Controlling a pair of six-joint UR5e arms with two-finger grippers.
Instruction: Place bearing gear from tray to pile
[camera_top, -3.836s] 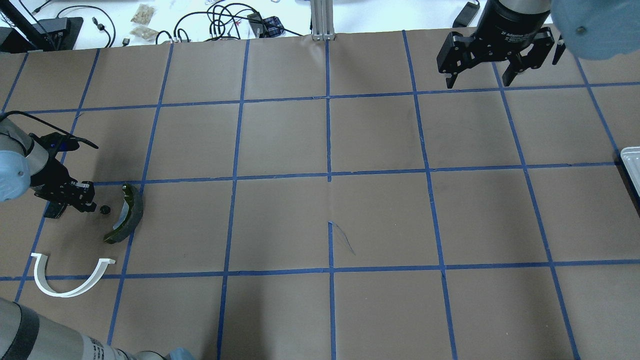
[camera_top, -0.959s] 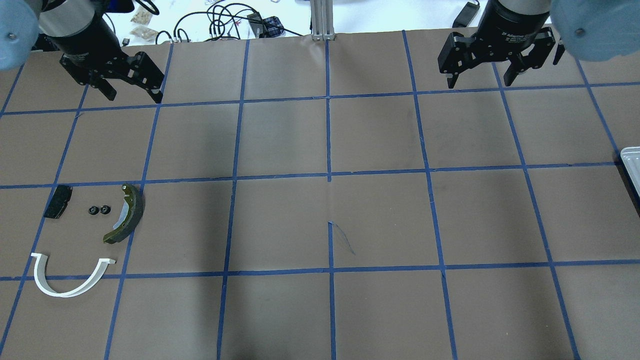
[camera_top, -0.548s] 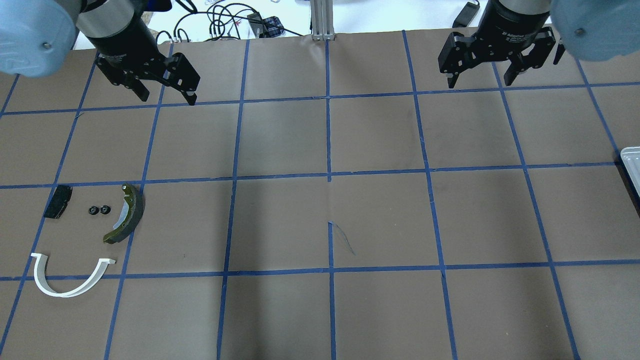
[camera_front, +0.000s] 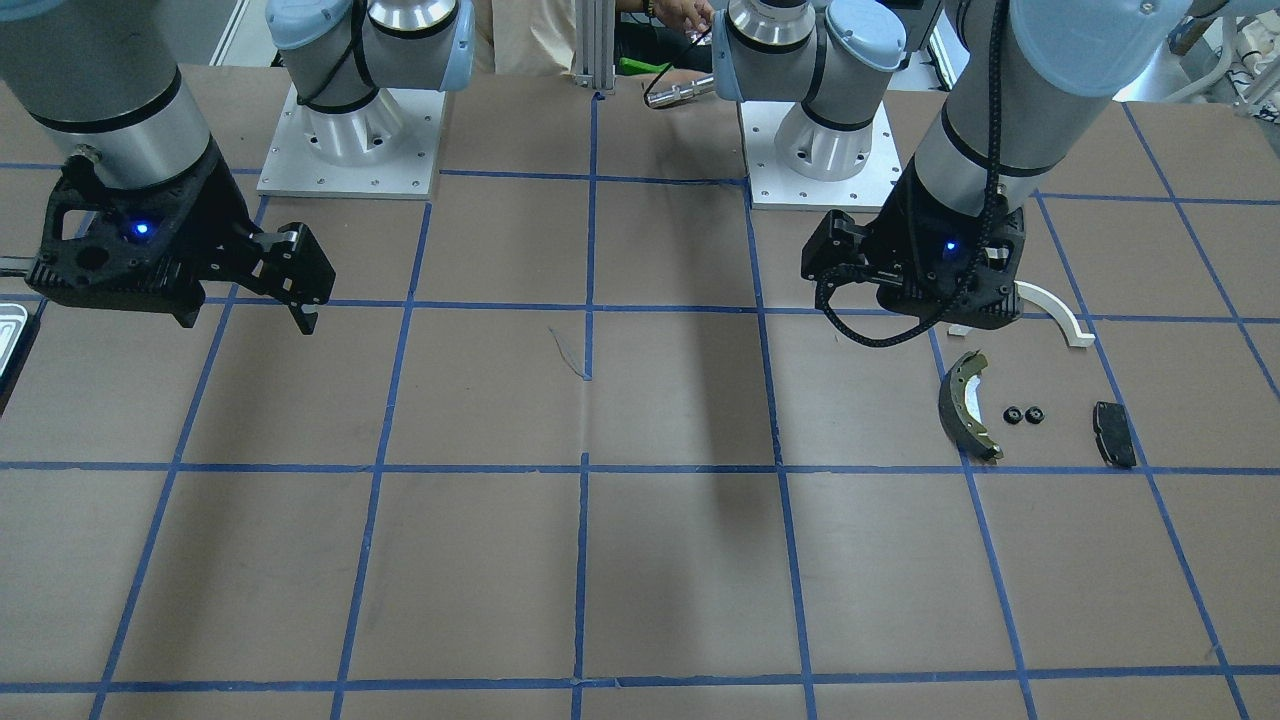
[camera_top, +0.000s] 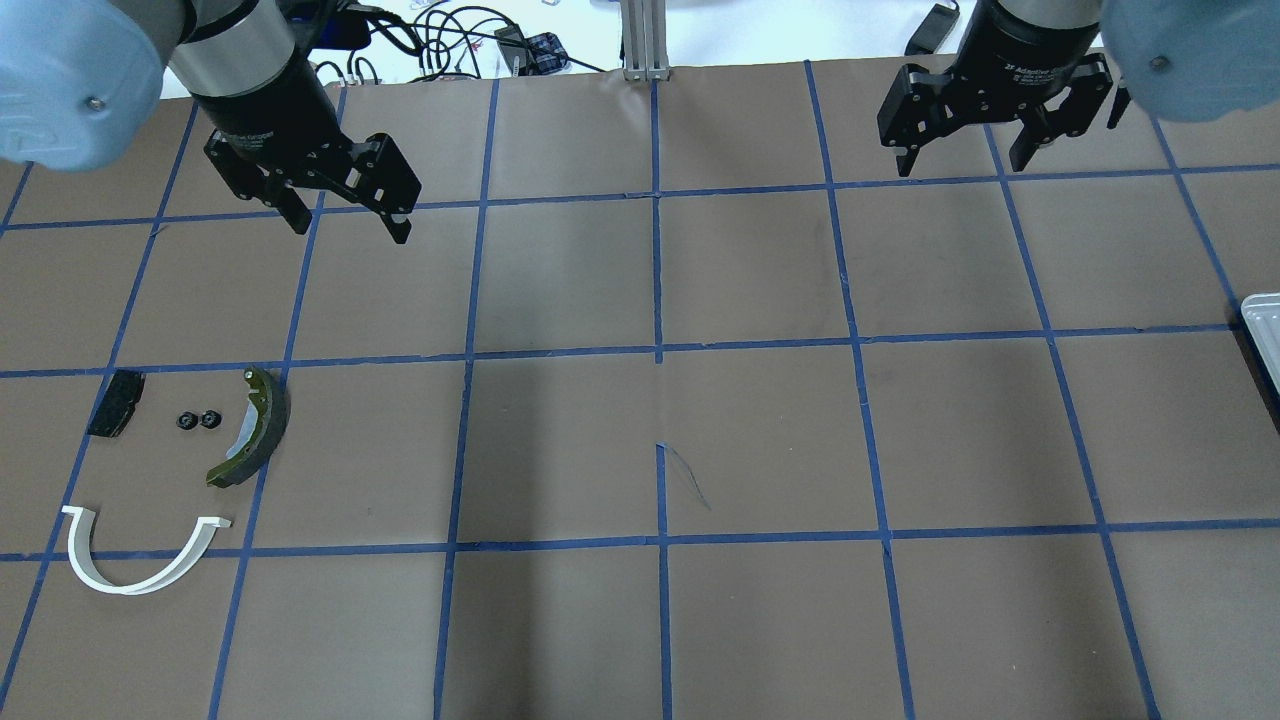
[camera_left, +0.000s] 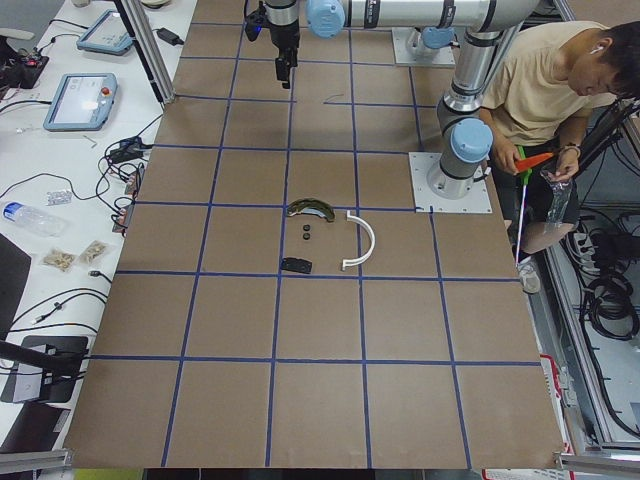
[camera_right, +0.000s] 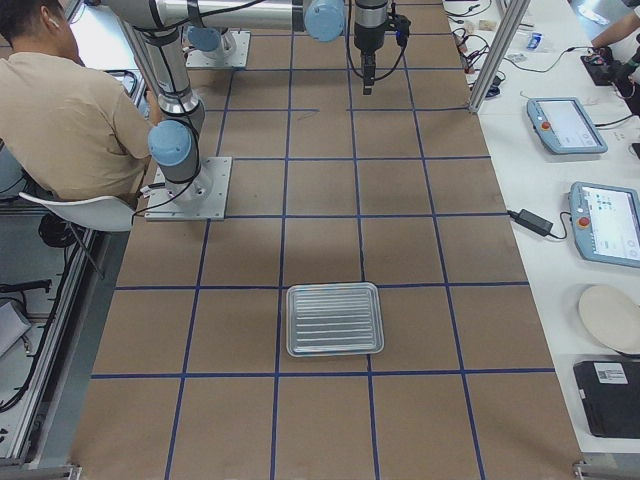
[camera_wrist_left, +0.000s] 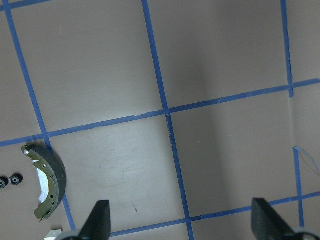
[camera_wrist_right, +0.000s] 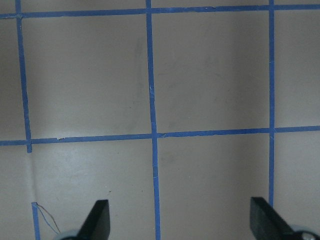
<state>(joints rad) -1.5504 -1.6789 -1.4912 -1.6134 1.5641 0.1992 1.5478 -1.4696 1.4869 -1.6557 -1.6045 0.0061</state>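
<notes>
Seeing two bearing gears (camera_top: 210, 419) in pile (camera_top: 130, 588) between brake shoe (camera_top: 268, 430) and black pad (camera_top: 115, 403), well apart from left gripper (camera_top: 350, 228). Fingers (camera_top: 400, 215) spread and empty there; same on right gripper (camera_top: 962, 163).

Bright, even overhead lighting, soft broad shadows on brown table paper (camera_top: 760, 270), cool bluish cast in overhead view, overexposed white bench (camera_top: 760, 30) beyond far edge, faint sheen on tray (camera_right: 334, 319), all views sharp

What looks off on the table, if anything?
Little. A thin blue scuff marks the table near its centre. The tray is empty; the gears lie between pad and brake shoe. Left gripper and right gripper hang open, empty.
</notes>
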